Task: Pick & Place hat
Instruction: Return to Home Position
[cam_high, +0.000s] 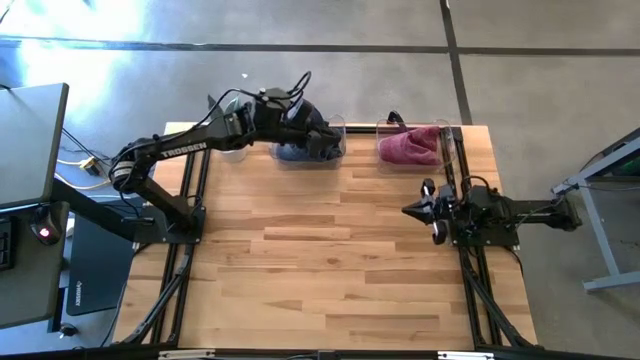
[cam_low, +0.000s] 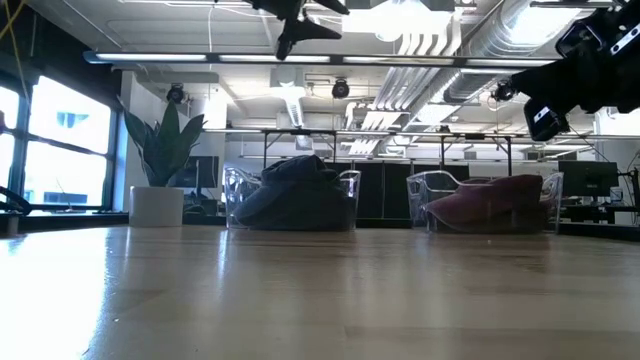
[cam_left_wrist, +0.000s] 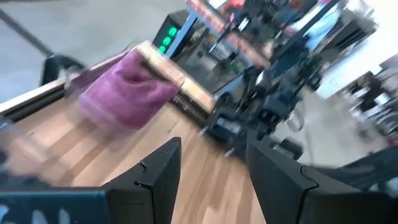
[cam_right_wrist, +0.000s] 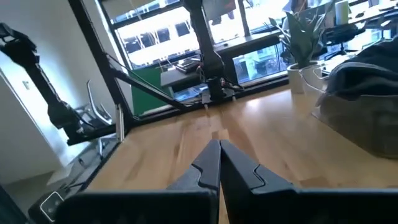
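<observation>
While retracting the open left end effector (cam_left_wrist: 214, 147) from above the dark hat (cam_low: 295, 190) in the left clear plastic bin (cam_low: 233, 190), lift straight up first; leave the red fabric cap (cam_high: 412, 146) in the right bin (cam_high: 453, 146), near the closed right end effector (cam_right_wrist: 219, 145).

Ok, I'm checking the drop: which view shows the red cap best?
The high view: the red cap lies inside the right transparent bin. The low view shows it side-on through the bin wall; the left wrist view, farther off; the right wrist view, not at all.
</observation>
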